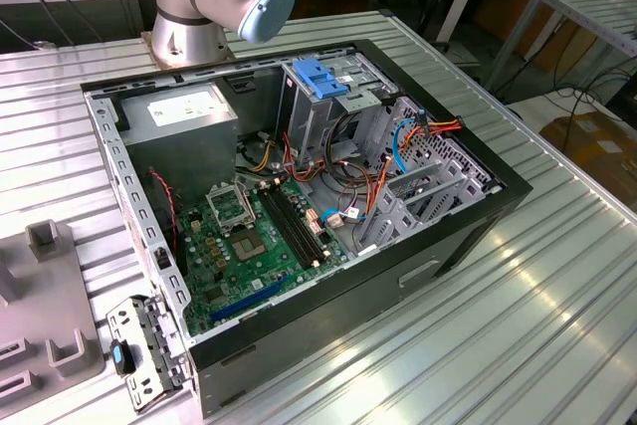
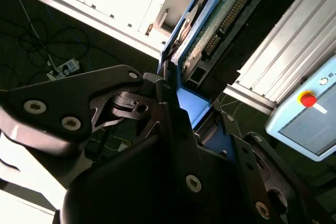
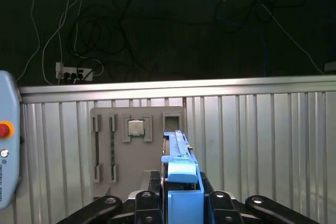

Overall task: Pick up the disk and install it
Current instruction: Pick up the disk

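Disk (image 3: pixel 181 171) clenched edge-on by its blue rail in gripper (image 3: pixel 182 201), held over grey fixture tray (image 3: pixel 105 119) carrying processor chip (image 3: pixel 136 127) and memory stick (image 3: pixel 113 148). Pick-up seemingly done, carry in hand. To seat it, probably a matter of squaring rails to drive cage (image 1: pixel 318 111), far side of open computer case (image 1: pixel 105 136) housing motherboard (image 1: pixel 259 236) and cables (image 1: pixel 348 191).

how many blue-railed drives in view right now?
1. The disk sits edge-on between the fingers of the gripper, seen in both wrist views. The blue block atop the metal cage is no drive; the cage may hide others.
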